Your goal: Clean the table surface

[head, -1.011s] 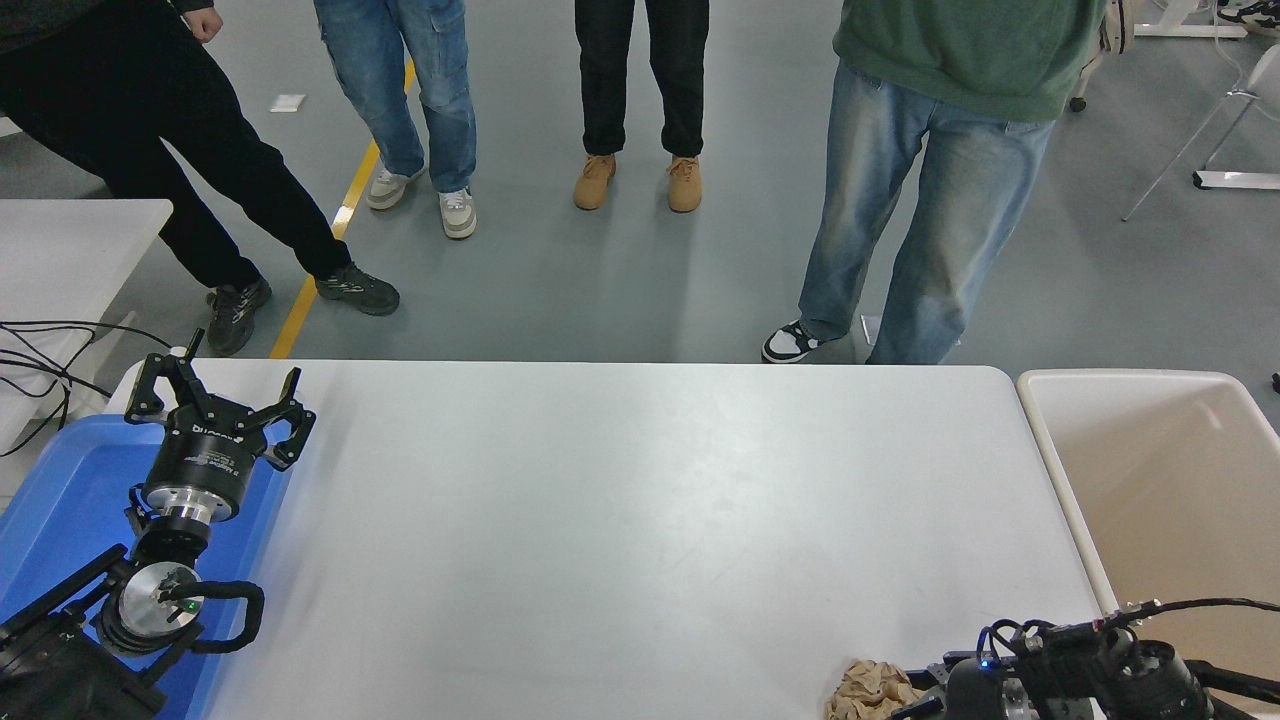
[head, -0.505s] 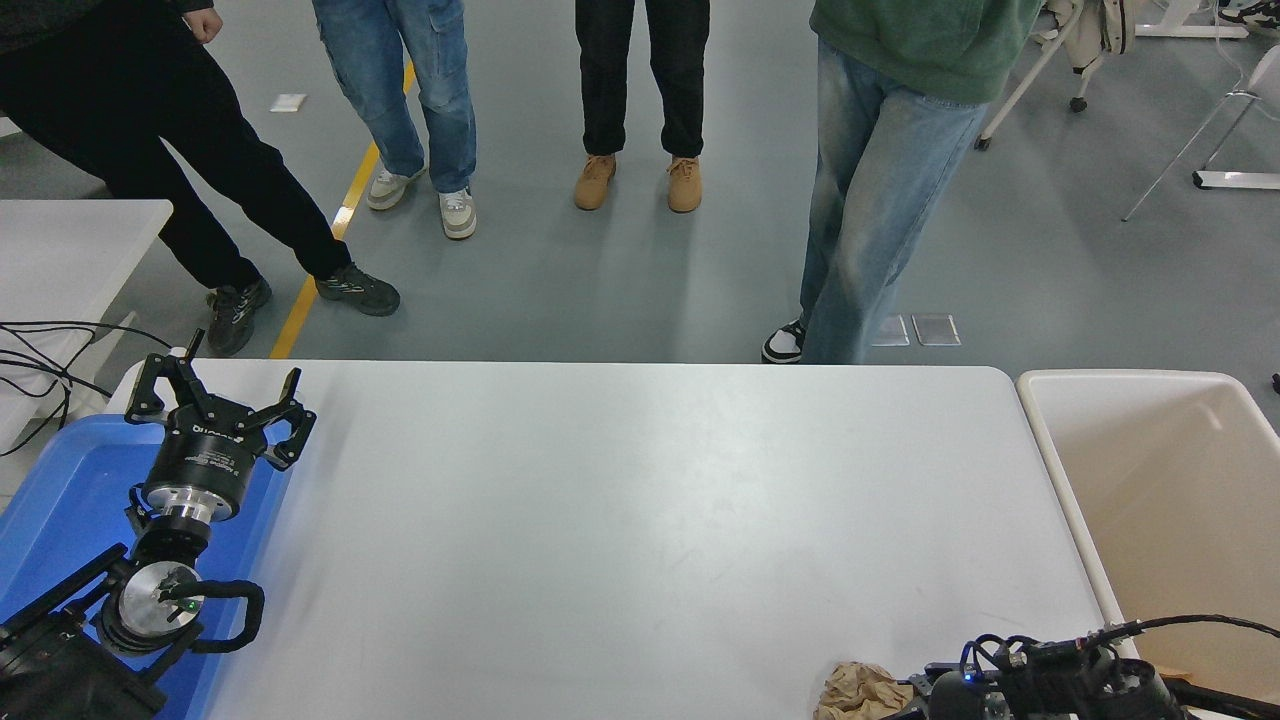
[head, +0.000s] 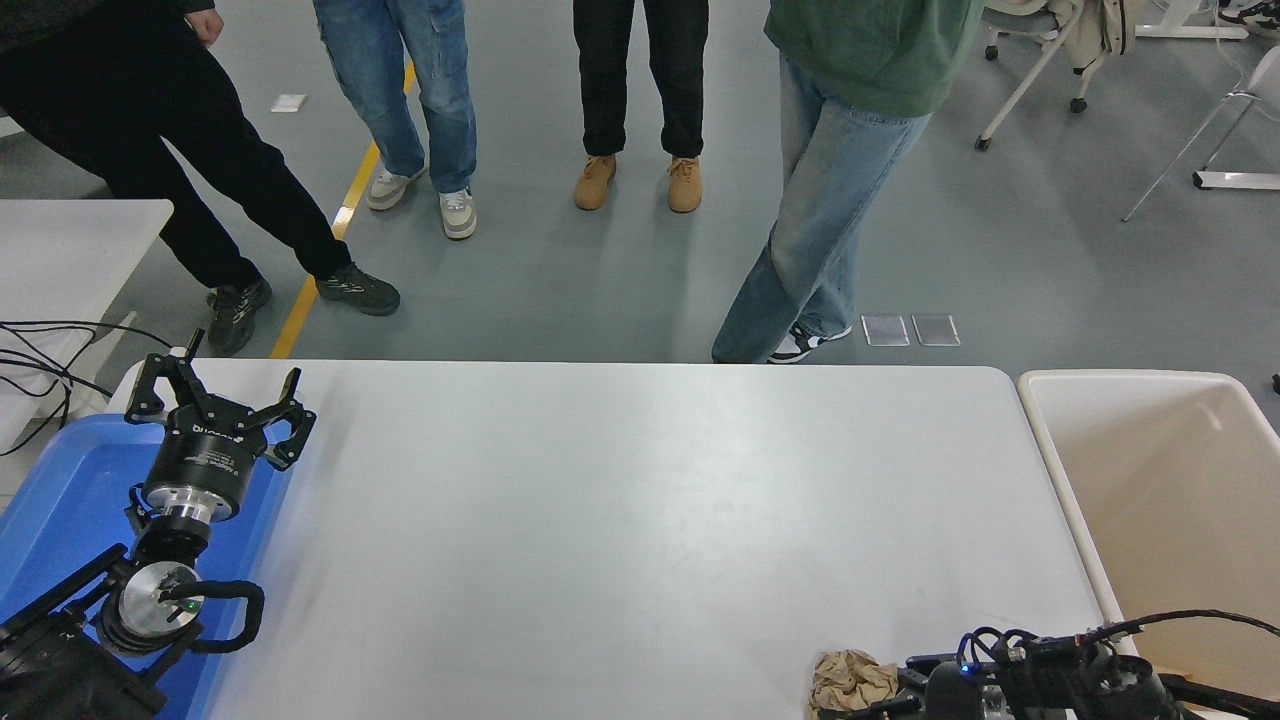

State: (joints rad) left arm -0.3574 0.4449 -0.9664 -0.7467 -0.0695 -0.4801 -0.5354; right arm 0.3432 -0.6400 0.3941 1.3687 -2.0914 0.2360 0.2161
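A wide white counter [head: 620, 520] with rounded corners fills the middle of the view, seen from above on the robot's side. Most of its smooth surface is bare, with faint smudges near the centre.

At the counter's left edge, a blue tray [head: 60, 500] sits partly overlapping the near left corner. The robot's left arm rises from that corner over the tray, and its left hand [head: 215, 405] points toward the far edge with its black fingers spread wide apart, holding nothing.

At the counter's near right corner, the robot's right arm enters low along the near edge, showing mostly black cabling and a small blue light. The right hand [head: 900, 695] lies at the very bottom of the view, touching or just beside a crumpled brown cloth or paper wad [head: 848, 680] that rests on the counter at its near edge. The fingers are largely cut off, so it is not possible to tell how far they are parted or whether they grip the wad.

Just beyond the counter's right edge stands a large cream bin [head: 1150, 480], open at the top.

Past the far edge, four people stand on a grey floor, visible only from the waist down. One in blue jeans and a green top [head: 830, 200] stands closest to the far edge. A smaller white table [head: 70, 250] shows at the left.
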